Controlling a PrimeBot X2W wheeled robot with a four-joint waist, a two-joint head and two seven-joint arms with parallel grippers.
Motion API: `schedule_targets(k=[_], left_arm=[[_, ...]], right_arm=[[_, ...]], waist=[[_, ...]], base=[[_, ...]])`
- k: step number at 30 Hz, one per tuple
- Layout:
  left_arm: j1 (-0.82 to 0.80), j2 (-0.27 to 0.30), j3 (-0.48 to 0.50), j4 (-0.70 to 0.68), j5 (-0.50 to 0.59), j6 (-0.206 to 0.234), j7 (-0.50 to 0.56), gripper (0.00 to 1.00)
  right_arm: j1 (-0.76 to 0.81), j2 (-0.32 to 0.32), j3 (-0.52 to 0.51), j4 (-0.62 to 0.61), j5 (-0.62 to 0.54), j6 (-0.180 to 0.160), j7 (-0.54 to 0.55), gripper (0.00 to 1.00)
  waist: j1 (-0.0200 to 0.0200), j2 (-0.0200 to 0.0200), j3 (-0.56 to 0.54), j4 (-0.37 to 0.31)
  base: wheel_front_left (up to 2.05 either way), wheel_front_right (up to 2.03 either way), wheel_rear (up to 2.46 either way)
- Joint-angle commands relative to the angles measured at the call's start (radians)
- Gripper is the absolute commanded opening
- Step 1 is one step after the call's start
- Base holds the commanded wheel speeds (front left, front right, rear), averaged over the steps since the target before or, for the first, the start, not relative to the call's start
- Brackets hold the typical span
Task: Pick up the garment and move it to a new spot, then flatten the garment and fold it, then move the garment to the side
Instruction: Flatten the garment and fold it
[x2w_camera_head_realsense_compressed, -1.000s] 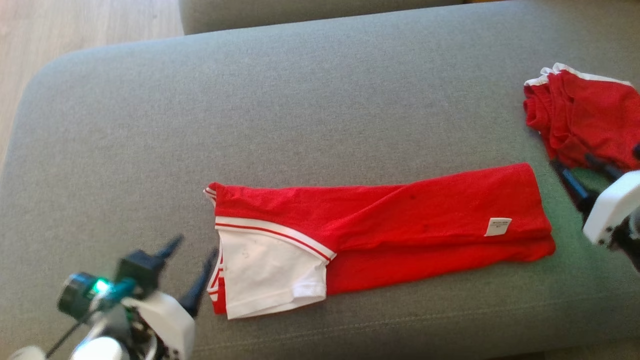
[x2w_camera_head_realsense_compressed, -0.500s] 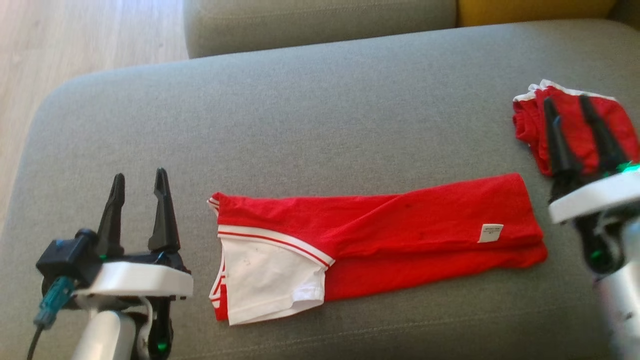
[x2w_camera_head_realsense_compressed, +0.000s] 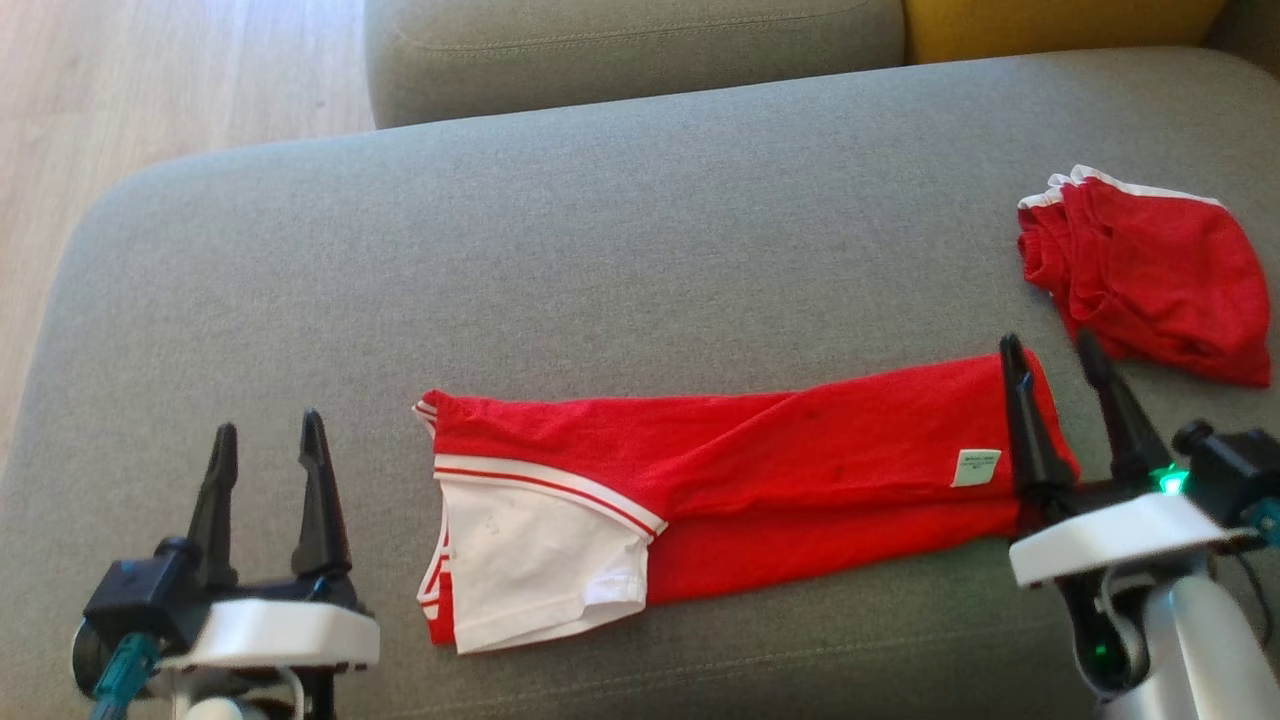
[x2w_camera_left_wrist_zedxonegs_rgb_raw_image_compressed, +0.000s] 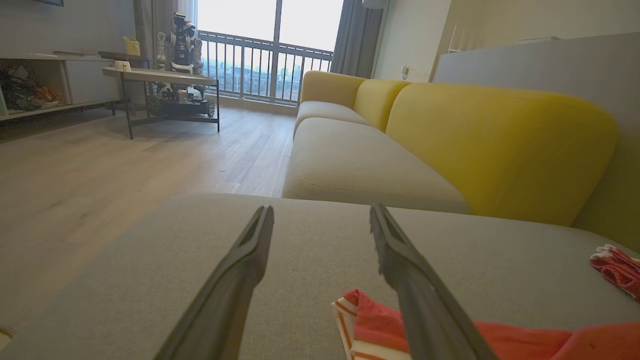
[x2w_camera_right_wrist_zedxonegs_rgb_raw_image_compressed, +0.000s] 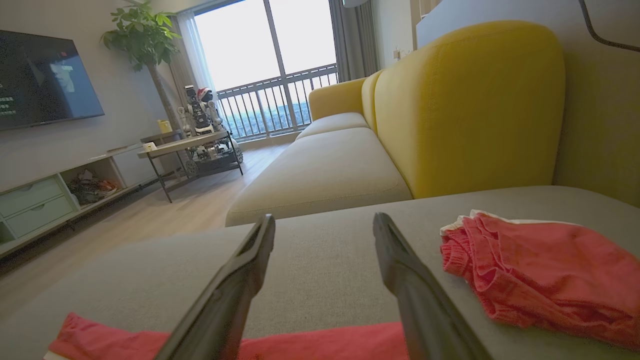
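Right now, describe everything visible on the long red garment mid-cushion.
The red garment looks like soft knit fabric. It is folded into a long narrow strip lying flat on the grey cushion, with a diagonal crease. Its left end shows a white panel edged with red-and-white striped trim, and a small white label sits near the right end. The open right gripper overlaps that end in the head view; contact cannot be told. The open left gripper stands apart.

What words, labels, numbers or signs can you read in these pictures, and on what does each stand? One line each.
White label on the folded red garment: print too small to read.
Television screen: pale marks at its left edge, too blurred to read.
Nothing else legible.
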Motion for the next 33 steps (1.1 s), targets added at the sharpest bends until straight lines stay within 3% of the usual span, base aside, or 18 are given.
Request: schedule_targets(k=[1,11,20,33], left_arm=[[-0.023,-0.001,0.040,-0.027,0.007,-0.005,-0.012,1.00],[-0.028,-0.004,0.041,0.005,-0.001,-0.027,-0.012,1.00],[-0.044,-0.004,0.006,0.052,-0.003,-0.035,-0.012,1.00],[-0.093,-0.004,-0.033,0.095,0.021,-0.053,-0.012,1.00]], right_arm=[[-0.014,0.002,0.017,-0.041,-0.009,0.000,-0.009,1.00],[0.003,0.024,0.010,-0.036,-0.042,0.000,-0.009,1.00],[-0.080,0.035,-0.142,0.202,-0.115,0.000,0.082,1.00],[-0.206,0.033,-0.244,0.411,-0.173,0.000,0.209,1.00]], waist=[[0.0001,0.0000,0.000,-0.001],[0.0001,0.0000,0.000,-0.004],[0.0001,0.0000,0.037,0.008],[0.0001,0.0000,0.095,0.032]], base=[[0.00,0.00,0.00],[0.00,0.00,0.00],[0.00,0.00,0.00],[0.00,0.00,0.00]])
